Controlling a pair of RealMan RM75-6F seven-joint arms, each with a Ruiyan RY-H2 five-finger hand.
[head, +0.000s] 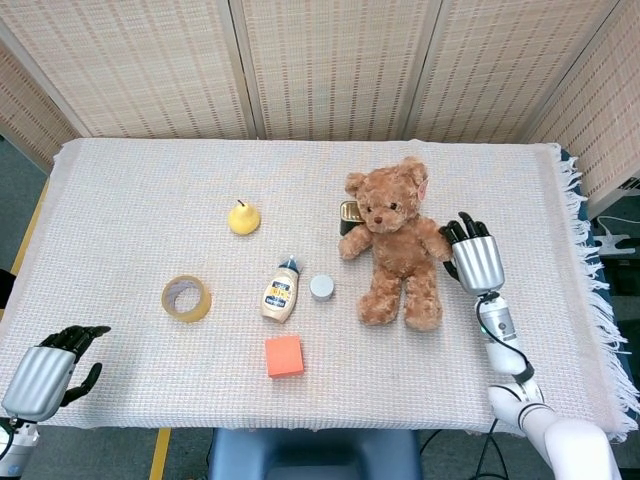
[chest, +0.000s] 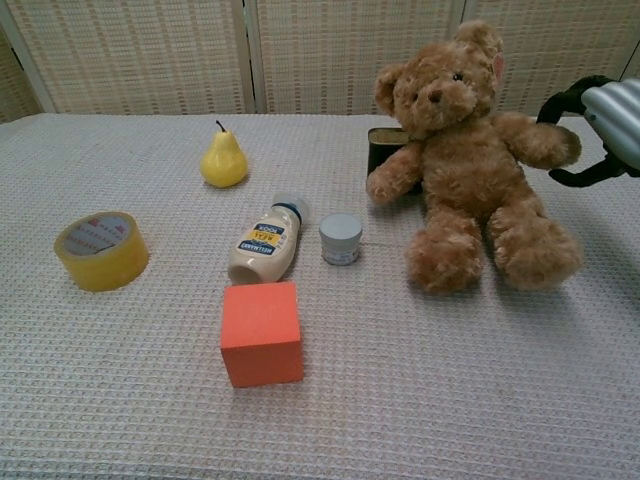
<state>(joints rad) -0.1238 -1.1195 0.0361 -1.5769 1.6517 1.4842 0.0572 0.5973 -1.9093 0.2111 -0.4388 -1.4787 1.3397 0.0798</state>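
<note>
The squeeze bottle (chest: 266, 243) has a label with print, way too small to read.

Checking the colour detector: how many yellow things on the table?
2. The pear stands at the back, left of the teddy bear. The tape roll lies nearer the front left, left of the squeeze bottle. The dark tin behind the bear is partly hidden; its colour is unclear.
</note>
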